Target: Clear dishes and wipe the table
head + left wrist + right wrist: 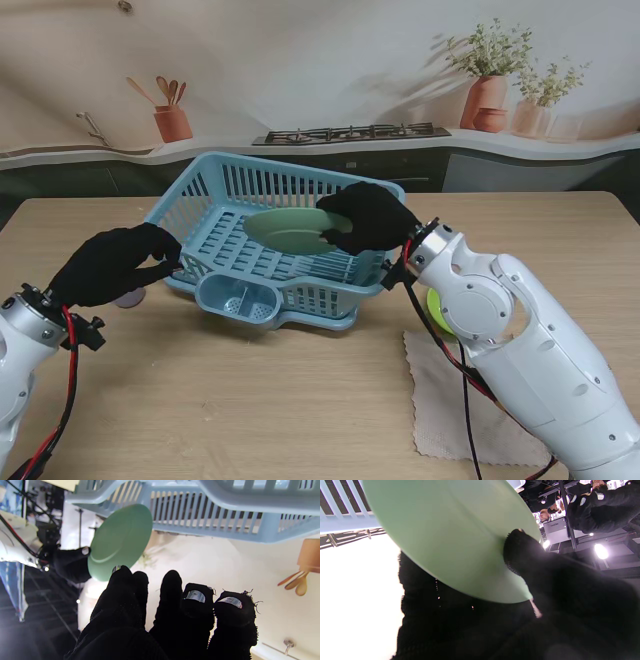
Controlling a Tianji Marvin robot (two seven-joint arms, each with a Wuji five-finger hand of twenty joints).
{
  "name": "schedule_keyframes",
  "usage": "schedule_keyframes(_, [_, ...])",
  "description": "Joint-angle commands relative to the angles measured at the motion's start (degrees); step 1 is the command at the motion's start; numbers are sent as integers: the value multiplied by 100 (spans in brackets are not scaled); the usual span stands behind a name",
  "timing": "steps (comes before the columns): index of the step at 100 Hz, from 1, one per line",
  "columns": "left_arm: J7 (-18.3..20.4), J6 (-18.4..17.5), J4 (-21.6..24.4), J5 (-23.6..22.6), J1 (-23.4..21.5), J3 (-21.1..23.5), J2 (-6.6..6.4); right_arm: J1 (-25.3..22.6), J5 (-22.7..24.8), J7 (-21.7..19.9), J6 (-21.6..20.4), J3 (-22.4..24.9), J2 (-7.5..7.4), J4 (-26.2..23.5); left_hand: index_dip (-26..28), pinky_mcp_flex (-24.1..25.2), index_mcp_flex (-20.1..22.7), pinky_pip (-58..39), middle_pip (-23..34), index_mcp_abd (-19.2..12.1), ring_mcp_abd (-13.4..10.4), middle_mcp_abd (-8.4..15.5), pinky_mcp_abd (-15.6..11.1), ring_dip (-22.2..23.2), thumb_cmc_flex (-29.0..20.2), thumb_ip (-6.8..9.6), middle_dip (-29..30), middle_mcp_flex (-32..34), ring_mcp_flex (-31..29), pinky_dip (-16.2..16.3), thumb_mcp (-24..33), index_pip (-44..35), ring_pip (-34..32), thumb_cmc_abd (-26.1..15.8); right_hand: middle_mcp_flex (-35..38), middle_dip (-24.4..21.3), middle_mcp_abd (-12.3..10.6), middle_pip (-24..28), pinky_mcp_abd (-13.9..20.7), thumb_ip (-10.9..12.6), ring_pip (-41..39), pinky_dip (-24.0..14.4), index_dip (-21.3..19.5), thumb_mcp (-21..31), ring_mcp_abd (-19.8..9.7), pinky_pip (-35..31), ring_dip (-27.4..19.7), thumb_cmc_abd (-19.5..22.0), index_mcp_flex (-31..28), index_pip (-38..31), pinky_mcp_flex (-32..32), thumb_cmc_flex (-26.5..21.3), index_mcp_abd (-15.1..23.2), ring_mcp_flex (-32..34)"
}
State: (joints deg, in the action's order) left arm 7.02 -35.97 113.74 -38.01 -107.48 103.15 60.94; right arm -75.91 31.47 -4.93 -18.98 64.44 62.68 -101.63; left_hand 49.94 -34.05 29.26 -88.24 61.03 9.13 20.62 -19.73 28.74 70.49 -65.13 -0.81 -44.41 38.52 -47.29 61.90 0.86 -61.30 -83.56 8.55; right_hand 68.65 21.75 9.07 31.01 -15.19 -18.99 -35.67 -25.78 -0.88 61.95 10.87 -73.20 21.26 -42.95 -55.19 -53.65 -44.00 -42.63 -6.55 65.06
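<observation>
A light blue dish rack (222,205) stands in the middle of the table. My right hand (368,216) is shut on the edge of a pale green plate (287,229) and holds it tilted over the inside of the rack. In the right wrist view the plate (450,530) is pinched between the thumb and the fingers (520,547). My left hand (112,264) is at the rack's left rim, fingers curled in the air, not touching it. The left wrist view shows the curled fingers (195,602), the plate (120,540) and the rack wall (212,517) beyond.
A beige cloth (450,405) lies flat on the table nearer to me on the right. A yellow-green item (436,304) sits half hidden behind my right forearm. A small pinkish round thing (130,298) lies beside my left hand. The rack's cutlery cup (236,297) faces me.
</observation>
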Motion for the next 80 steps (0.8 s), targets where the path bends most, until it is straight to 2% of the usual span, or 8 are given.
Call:
schedule_keyframes(1, [84,29,79,-45,-156,39,10,6,9,-79,2,-6,-5,-30,134,-302,42,-639,220,69,-119,-165,-16,225,-118,-27,-256,140,-237,238,-133,-176,-409,-336,102,86,36,-22,-38,471,36,23,-101,1005,70,-58,73,514,-418,-317,-98,-578,576,115])
schedule_keyframes(10, [30,57,138,-275,-329,91,19,22,1,-97,17,-15,-6,-19,254,-668,206,-958,337,86,-219,-160,-63,257,19,-26,-374,321,-487,208,-128,-181,-642,-366,103,89,43,-16,-41,472,33,17,-103,1008,69,-64,76,519,-420,-314,-96,-579,576,108])
schedule_keyframes(23, [-203,73,164,-640,-533,136,52,51,-13,-128,46,-34,-9,-4,317,-844,338,-1095,387,85,-204,-159,-19,231,111,-24,-400,437,-613,145,-128,-177,-736,-370,96,94,51,-11,-54,473,26,8,-105,1008,72,-76,82,524,-421,-311,-102,-579,576,109])
schedule_keyframes(41, [-395,149,138,-948,-746,153,76,87,-95,-194,145,-73,-9,-12,373,-795,377,-1069,364,99,-140,-182,47,173,124,-23,-385,437,-584,61,-110,-141,-709,-377,94,109,48,5,-54,474,20,-2,-108,1007,81,-79,88,542,-424,-305,-87,-579,576,99])
schedule_keyframes(80, [-699,409,-18,-1191,-941,50,114,-3,-451,-419,473,-103,-19,-173,338,-569,389,-801,280,105,33,-208,226,40,114,-19,-295,414,-466,11,-105,-98,-535,-364,49,179,125,78,-106,478,-111,-90,-175,998,136,-181,174,592,-404,-316,-44,-592,546,74])
